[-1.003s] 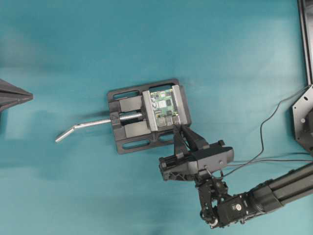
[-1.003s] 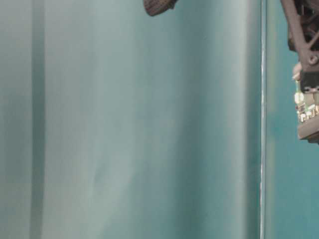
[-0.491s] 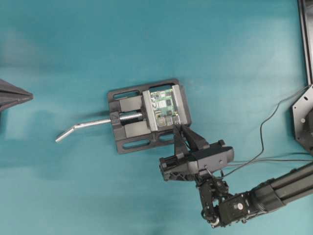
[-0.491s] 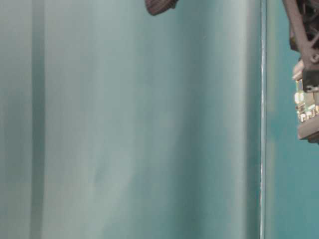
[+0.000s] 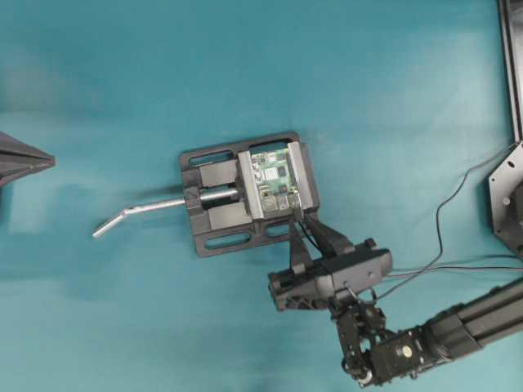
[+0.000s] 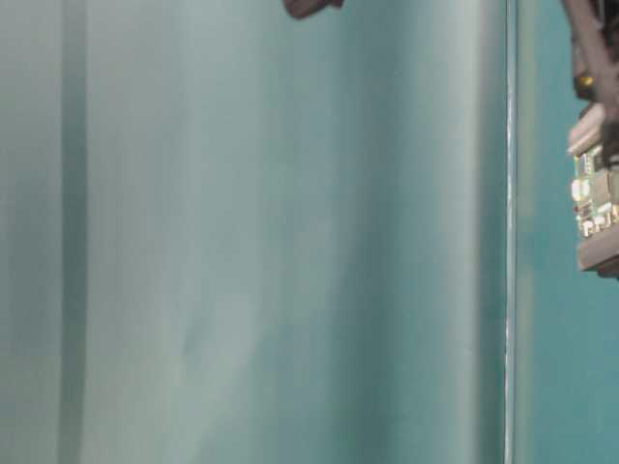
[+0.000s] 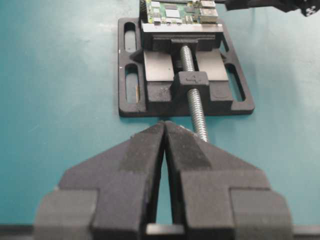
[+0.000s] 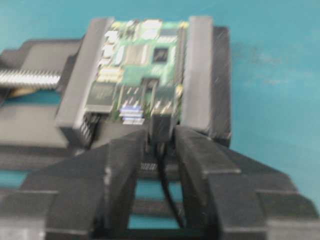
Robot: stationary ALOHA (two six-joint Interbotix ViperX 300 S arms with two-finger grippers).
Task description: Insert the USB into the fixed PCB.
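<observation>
The USB (image 8: 161, 124) sits seated in the fixed PCB (image 8: 142, 65), between the right gripper (image 8: 155, 145) fingers, which stand slightly spread beside it; the left gripper (image 7: 164, 131) is pressed together.

A flat teal table surface (image 5: 392, 90) fills the overhead view under soft, even light, with a dark metal frame (image 5: 511, 65) along its right edge.

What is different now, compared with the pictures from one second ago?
The right gripper has opened a little and drawn back slightly from the PCB, toward the bottom of the overhead view. The USB sits at the board's edge between the parted fingers; whether they still touch it is unclear. The vise, PCB and left gripper stayed in place.
</observation>
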